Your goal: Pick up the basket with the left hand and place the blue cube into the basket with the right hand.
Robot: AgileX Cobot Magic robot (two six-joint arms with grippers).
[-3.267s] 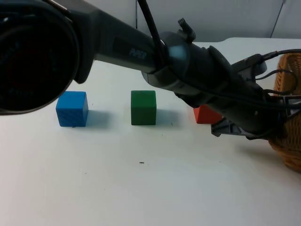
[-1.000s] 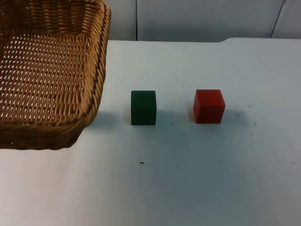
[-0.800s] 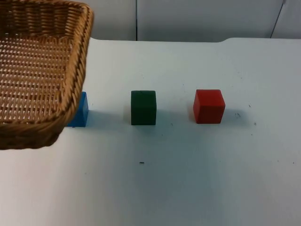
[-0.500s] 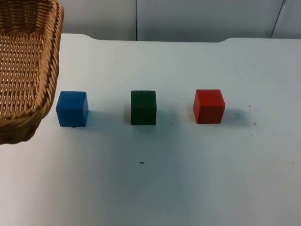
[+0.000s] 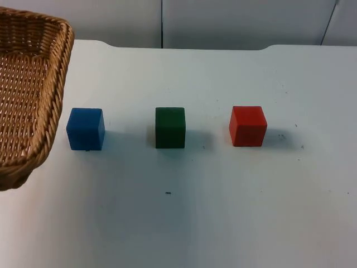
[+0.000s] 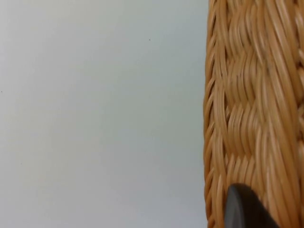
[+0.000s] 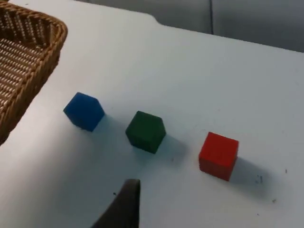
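Woven tan wicker basket (image 5: 28,95) sits at the left side of the top view, tilted, lifted off the white table top (image 5: 223,212), its near rim corner hanging toward the camera. Left gripper (image 6: 244,209) is at the basket wall: one black fingertip lies against the weave in the left wrist view, pale table beside the wall; grip looks pinched on the basket wall, the opposing finger is hidden. Small blue cube (image 5: 85,129) rests on the table just right of the basket's edge, apart from it, not inside. Dark green cube (image 5: 170,127) stands to its right, small red cube (image 5: 247,126) further right; all three in a row, well apart from each other, upright. Right gripper (image 7: 121,209) hovers above the table on the near side of the row, one dark fingertip showing closest to the green cube, touching nothing; cannot tell whether it is spread or closed. Grey partition wall (image 5: 234,22) runs behind the table's far edge.
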